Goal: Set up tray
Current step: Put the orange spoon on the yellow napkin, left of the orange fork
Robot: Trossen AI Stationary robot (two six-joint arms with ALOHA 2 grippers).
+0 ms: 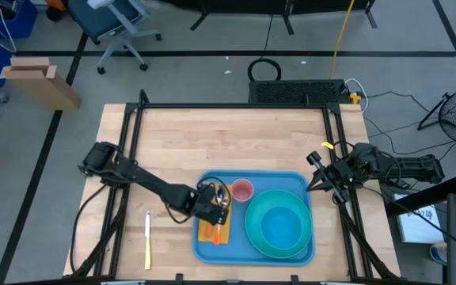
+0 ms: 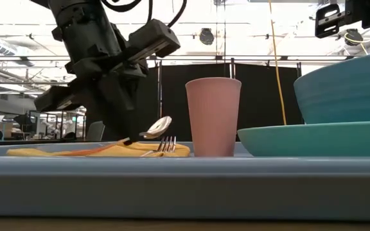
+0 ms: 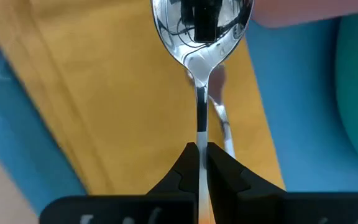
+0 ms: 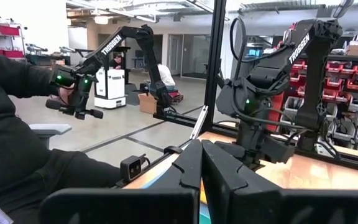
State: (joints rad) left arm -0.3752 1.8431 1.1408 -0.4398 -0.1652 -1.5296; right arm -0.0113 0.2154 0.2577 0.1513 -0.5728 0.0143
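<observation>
Tray (image 1: 212, 245) directly beneath left tool (image 3: 199, 149), its fingers pinched on spoon (image 3: 201, 28) handle above yellow napkin (image 3: 104, 106).

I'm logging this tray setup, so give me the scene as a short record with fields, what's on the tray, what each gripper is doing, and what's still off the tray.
tray: light-blue, at the table's near edge
on tray: teal plate with teal bowl, pink cup, yellow napkin, fork on the napkin
left gripper: shut on spoon, held over the napkin
right gripper: shut, empty, waiting at the table's right edge
off tray: knife on the table, left of the tray
</observation>
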